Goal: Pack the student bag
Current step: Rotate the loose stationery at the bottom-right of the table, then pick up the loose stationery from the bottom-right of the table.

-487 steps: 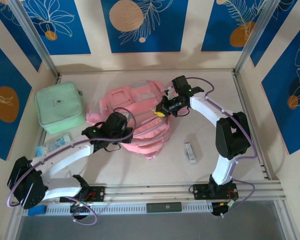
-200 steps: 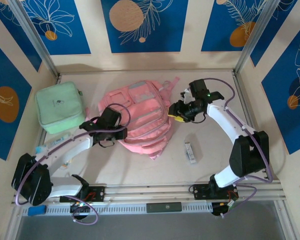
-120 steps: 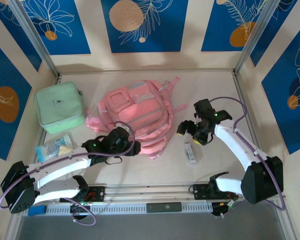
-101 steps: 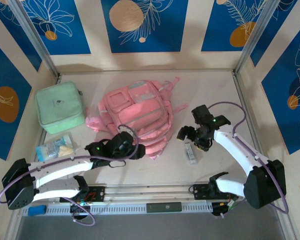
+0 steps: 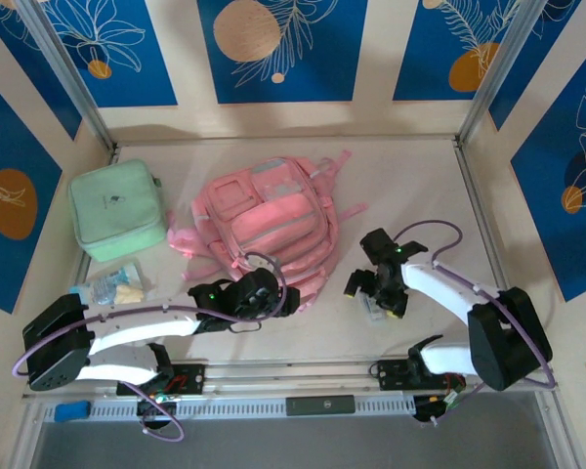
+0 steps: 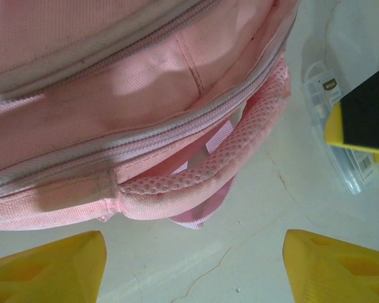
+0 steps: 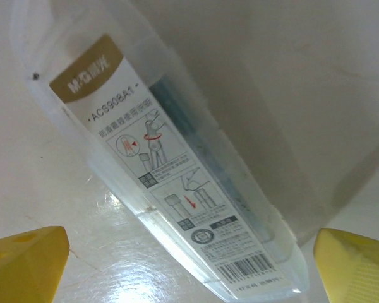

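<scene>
The student bag [image 5: 264,223], a big pink backpack, lies flat mid-table; its zip seam and mesh strap [image 6: 177,126] show up close in the left wrist view. My left gripper [image 5: 287,299] [image 6: 192,271] sits at the bag's near edge, open, with bare table between its yellow fingertips [image 6: 47,268]. My right gripper [image 5: 373,293] [image 7: 189,268] is open and straddles a clear plastic pen case [image 7: 170,170] [image 5: 373,311] lying on the table right of the bag. Its fingertips [image 7: 357,265] stand apart from the case on both sides.
A mint green square zip case [image 5: 115,208] stands at the far left. A small clear packet [image 5: 112,285] lies just in front of it. Metal frame posts and walls ring the table. The right gripper's finger [image 6: 366,117] shows beside the pen case [image 6: 331,132].
Both arms drew back from the bag toward the near edge and both grippers opened. The right gripper came down over the pen case; the left swung to the bag's near corner.
</scene>
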`<state>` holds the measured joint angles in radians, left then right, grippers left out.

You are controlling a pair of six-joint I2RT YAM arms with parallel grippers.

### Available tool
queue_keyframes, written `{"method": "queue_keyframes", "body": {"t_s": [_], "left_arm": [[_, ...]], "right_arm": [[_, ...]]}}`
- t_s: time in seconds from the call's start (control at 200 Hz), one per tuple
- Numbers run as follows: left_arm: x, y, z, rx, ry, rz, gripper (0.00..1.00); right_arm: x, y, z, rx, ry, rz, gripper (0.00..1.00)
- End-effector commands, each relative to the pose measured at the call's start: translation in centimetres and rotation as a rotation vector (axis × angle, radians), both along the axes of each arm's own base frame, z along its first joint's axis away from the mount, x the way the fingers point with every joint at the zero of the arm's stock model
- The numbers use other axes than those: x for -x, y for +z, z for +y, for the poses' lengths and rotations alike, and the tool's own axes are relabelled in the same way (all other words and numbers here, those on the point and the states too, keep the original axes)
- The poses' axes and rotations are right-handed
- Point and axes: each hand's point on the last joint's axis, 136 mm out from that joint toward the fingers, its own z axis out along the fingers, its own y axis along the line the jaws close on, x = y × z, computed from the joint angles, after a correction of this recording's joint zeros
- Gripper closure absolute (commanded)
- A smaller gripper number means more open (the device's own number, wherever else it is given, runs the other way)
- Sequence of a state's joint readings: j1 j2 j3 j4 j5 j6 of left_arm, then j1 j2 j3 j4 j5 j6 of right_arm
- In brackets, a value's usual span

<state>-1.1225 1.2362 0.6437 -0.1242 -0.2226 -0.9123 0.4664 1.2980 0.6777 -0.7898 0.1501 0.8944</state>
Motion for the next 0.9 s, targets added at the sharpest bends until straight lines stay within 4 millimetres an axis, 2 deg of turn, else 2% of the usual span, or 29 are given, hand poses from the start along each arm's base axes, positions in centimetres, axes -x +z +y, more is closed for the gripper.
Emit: {"method": "queue_keyframes", "body": {"t_s": [0.0,0.13,0.275,0.6,0.725,0.895], "left_arm": [[-0.5,1.2,-0.1,0.029,0.033,-0.034,0.26],[-0.5,1.1,0.6,0.026,0.049,-0.039,0.25],[-0.4,0.8,1.1,0.016,0.058,-0.039,0.25],[-0.6,1.0,0.4,0.009,0.041,-0.040,0.24],[-0.7,0.8,-0.3,0.000,0.025,-0.028,0.24],[-0.6,0.5,-1.0,-0.008,0.013,-0.011,0.24]], "right_arm": [[0.3,-0.1,1.6,-0.001,0.031,0.001,0.01],[1.1,-0.1,2.8,0.037,0.087,0.012,0.04],[0.5,0.0,1.5,0.101,0.087,0.002,0.08],[-3.3,-0.3,-0.8,-0.044,-0.071,-0.017,0.16],[-4.5,-0.4,-0.9,-0.038,-0.079,-0.036,0.16],[-5.3,-1.1,-0.7,-0.022,-0.065,-0.019,0.23]]}}
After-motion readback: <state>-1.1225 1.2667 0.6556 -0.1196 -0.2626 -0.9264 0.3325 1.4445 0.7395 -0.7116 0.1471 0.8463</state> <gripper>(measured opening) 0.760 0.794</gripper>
